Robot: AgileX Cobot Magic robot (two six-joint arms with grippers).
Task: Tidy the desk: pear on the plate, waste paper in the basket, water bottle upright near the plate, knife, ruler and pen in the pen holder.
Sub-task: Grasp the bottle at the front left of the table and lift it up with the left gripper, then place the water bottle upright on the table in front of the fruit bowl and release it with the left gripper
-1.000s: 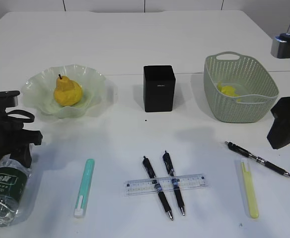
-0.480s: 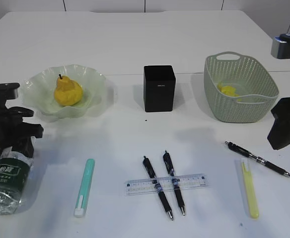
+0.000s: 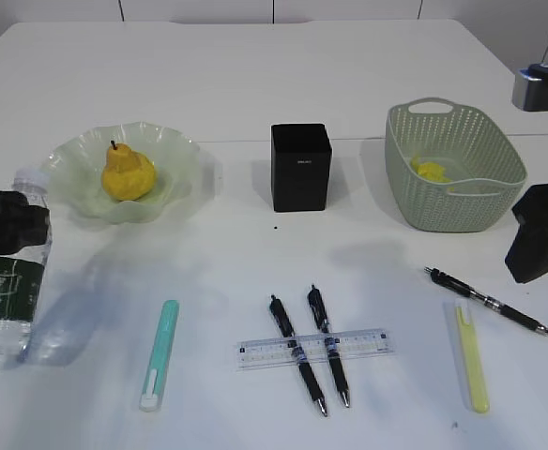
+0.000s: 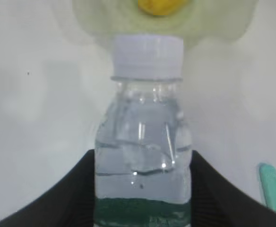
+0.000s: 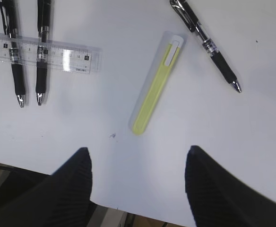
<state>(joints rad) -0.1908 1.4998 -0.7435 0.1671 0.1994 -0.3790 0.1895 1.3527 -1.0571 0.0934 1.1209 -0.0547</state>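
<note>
Fingers (image 4: 142, 189) of the left arm grip the water bottle (image 3: 7, 272) nearly upright beside the plate (image 3: 175, 178) holding the pear (image 3: 128, 172). Right fingers (image 5: 135, 182) hang spread open over the table (image 5: 251, 142).

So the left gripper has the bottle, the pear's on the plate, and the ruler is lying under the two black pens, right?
Not quite: the ruler lies over the two black pens, not under them; the right wrist view shows it plainly. The left gripper does hold the bottle, and the pear is on the plate.
</note>
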